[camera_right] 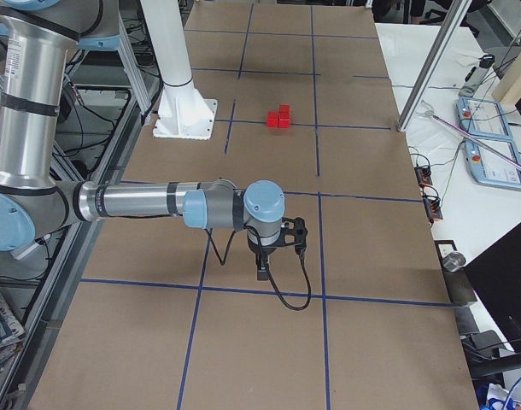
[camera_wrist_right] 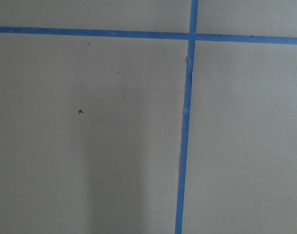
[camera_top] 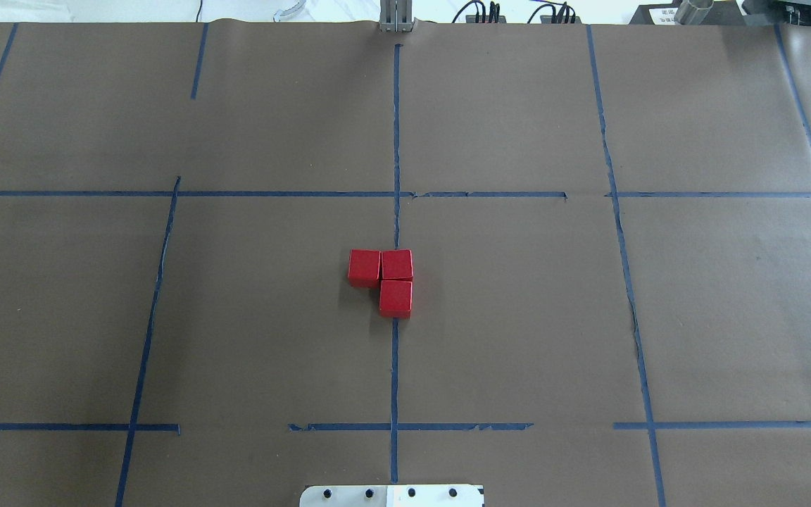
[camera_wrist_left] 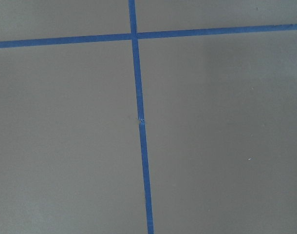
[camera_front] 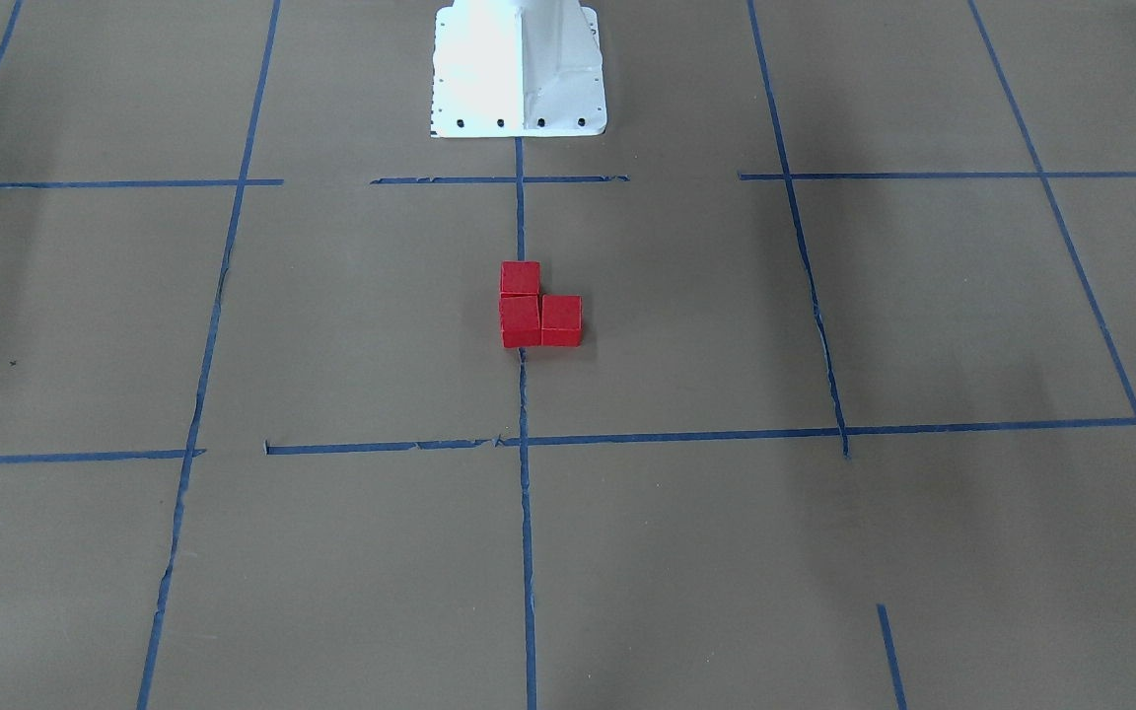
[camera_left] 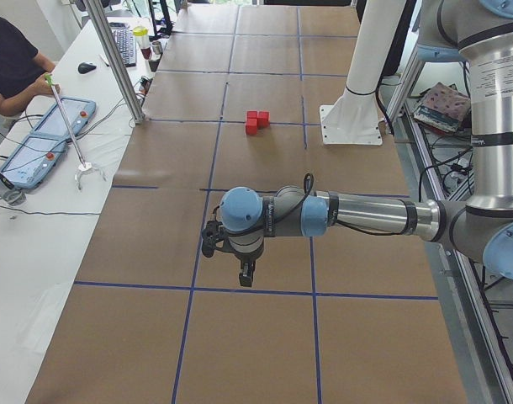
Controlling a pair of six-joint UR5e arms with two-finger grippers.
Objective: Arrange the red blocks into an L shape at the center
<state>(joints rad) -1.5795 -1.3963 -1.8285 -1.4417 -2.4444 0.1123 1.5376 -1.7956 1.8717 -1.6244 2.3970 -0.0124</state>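
Three small bright-red matte cubes [camera_top: 397,265] are sitting on the middle stretch of brown paper surface [camera_top: 504,303], packed face to face into an L. In the overhead view two of them are forming a short row. The third is touching the robot-side face of the right-hand one, and these two are covering the vertical blue tape line [camera_top: 394,366]. The cube off the line is lying to the robot's left. Their faces are looking flat and dull, with crisp square edges.

The paper is lying smooth and unglossy. The tape is running across it as a grid, and in places its edges are showing ragged and torn. The white painted metal pedestal [camera_front: 519,69] is standing at the robot's edge of the table, its base plate carrying a row of dark bolt holes.

The left gripper [camera_left: 246,273] is hanging from a silver tubular arm with blue-grey joint caps [camera_left: 366,215], pointing down over bare paper, well apart from the cubes. The right gripper [camera_right: 262,272] is doing likewise at the opposite end. Both are appearing only in the side views, so I cannot tell whether their fingers are spread or pressed together.

Among several small dark marks on the paper is a tiny black x-shaped pen mark [camera_wrist_right: 80,111], showing in the right wrist view.
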